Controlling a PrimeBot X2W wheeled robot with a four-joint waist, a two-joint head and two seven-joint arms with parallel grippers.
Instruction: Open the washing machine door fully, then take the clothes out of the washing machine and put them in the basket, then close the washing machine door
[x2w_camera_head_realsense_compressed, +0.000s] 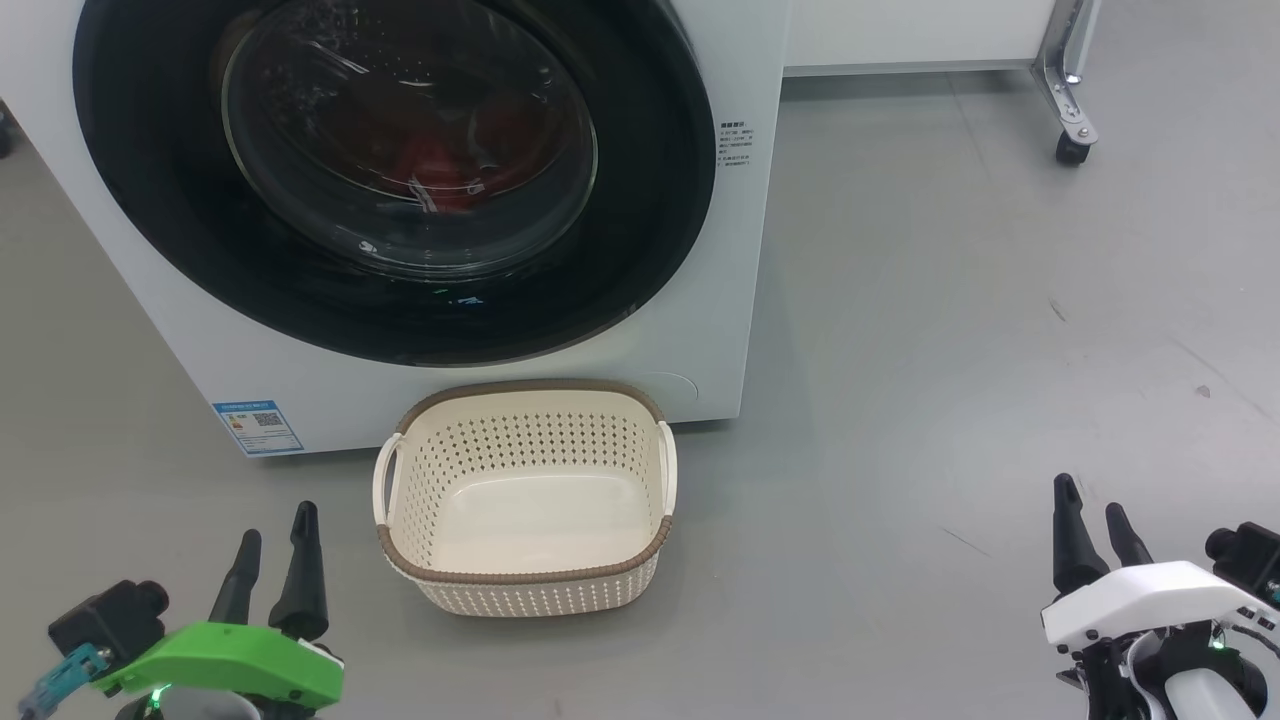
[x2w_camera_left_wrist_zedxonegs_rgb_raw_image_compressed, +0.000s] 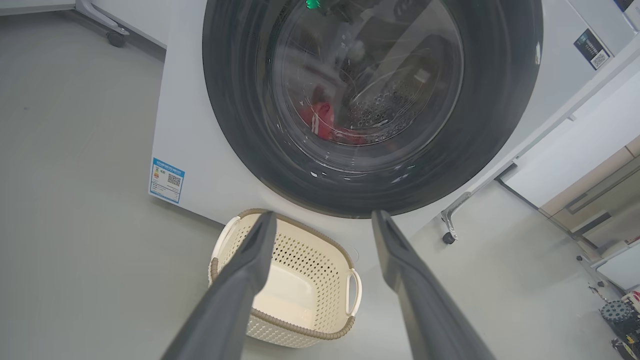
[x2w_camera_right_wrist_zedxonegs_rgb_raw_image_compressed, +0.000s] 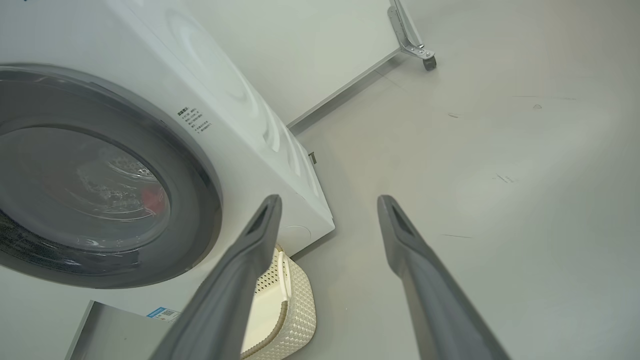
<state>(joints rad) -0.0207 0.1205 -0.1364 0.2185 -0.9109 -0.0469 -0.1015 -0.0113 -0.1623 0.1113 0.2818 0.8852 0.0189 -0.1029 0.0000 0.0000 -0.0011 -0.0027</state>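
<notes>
So the washing machine door (x2w_camera_head_realsense_compressed: 160, 200) is shut with the red clothes (x2w_camera_head_realsense_compressed: 430, 160) inside, up and ahead of us. Our left gripper (x2w_camera_head_realsense_compressed: 278, 522) sits nearer it than the right gripper (x2w_camera_head_realsense_compressed: 1088, 495); both spread wide, empty.

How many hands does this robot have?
2. The green-cased left hand is left of the cream perforated plastic basket; the white-cased right hand is far to its right. Both are open and empty.
</notes>
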